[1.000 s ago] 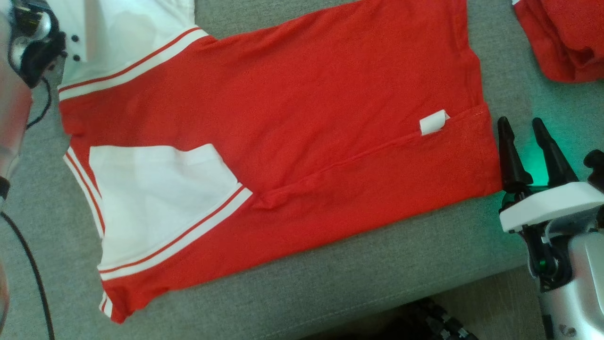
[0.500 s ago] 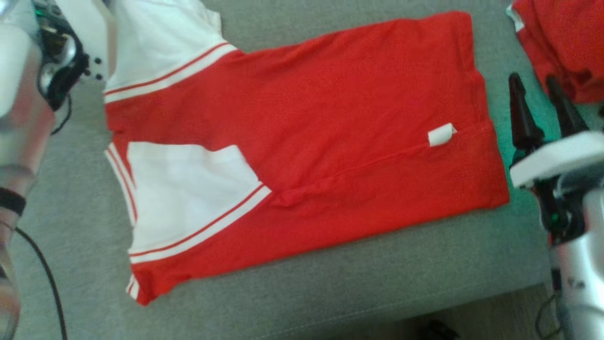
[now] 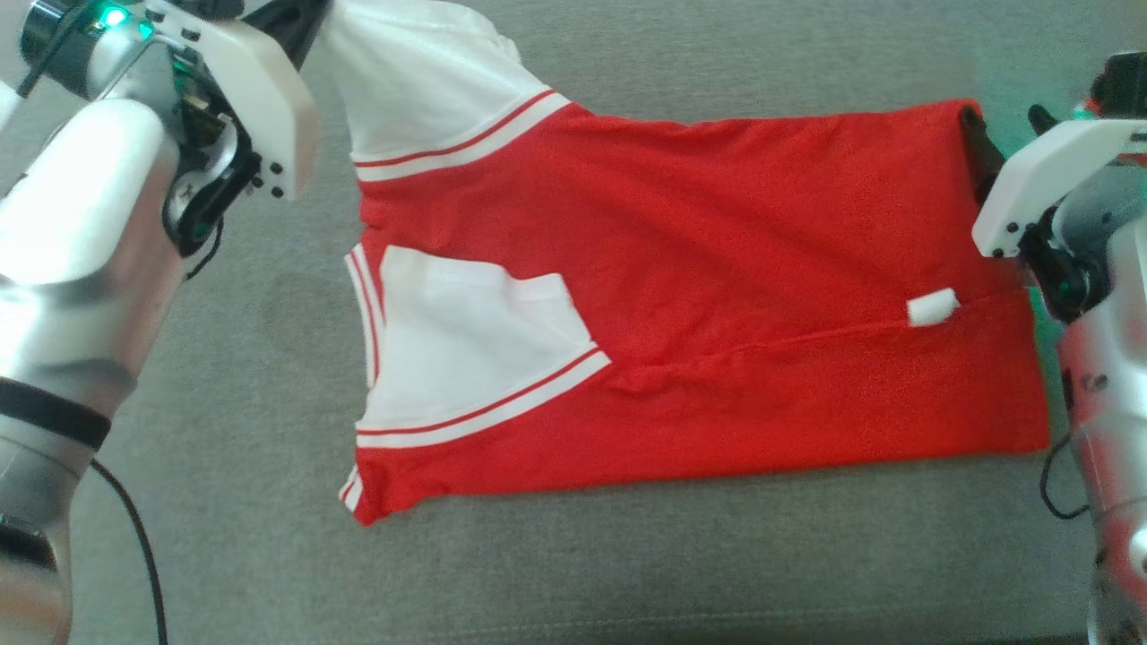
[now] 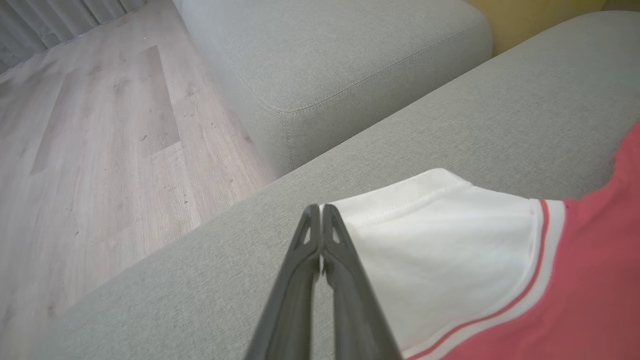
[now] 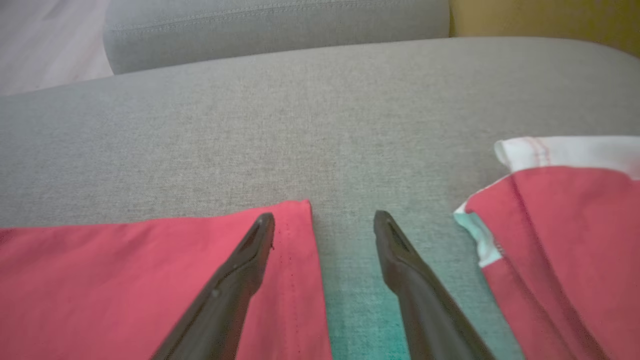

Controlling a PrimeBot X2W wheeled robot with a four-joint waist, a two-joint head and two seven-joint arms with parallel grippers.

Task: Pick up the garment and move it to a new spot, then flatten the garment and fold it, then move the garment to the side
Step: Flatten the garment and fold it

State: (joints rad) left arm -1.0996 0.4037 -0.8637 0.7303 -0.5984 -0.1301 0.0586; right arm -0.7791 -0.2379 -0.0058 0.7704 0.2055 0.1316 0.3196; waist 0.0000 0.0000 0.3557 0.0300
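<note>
The garment (image 3: 717,296), a red short-sleeved shirt with white sleeves (image 3: 466,331) trimmed in red and white stripes, lies spread on the grey sofa cushion (image 3: 627,555). Its near long side is folded over the body. A small white label (image 3: 932,307) curls near the hem. The far sleeve (image 3: 421,81) stretches up and outward.

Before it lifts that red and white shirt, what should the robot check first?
1. Left gripper shut on the white sleeve edge: ok.
2. Enough sleeve cloth in that pinch to hold: cannot tell.
3. Right gripper gripping the hem corner: not ok; jaws open, one finger over the cloth, the other over the sofa.
4. Second red garment apart from the right gripper: ok.
5. Garment body lying spread on the sofa: ok.
</note>
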